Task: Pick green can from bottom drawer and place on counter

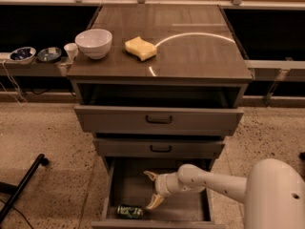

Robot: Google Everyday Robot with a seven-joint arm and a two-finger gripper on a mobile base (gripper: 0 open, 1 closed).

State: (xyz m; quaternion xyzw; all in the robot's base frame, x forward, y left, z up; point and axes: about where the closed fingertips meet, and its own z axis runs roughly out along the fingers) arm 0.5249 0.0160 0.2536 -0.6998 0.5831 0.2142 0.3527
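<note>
The green can (130, 211) lies on its side at the near left of the bottom drawer (108, 197), close to the front wall, its long axis running left to right. It is probably light, with thin walls that would dent under a hard squeeze, and smooth enough to slip or roll. I judge the best hold to be across the middle of the round body, one finger on its near flank and one on its far flank, with moderate pressure.

Just beyond the can and a little to the right, the claw (153, 190) hangs inside the drawer, its two pale fingers spread wide and holding nothing. The lower fingertip (155, 203) is just beside the can's right end, apart from it as far as I can tell. The can sits outside the gap, so the claw would need to shift left and nearer.

Farther back and above, the counter surface (200, 56) carries a yellow sponge (140, 48) and a white bowl (94, 43), with bare room on its right.
</note>
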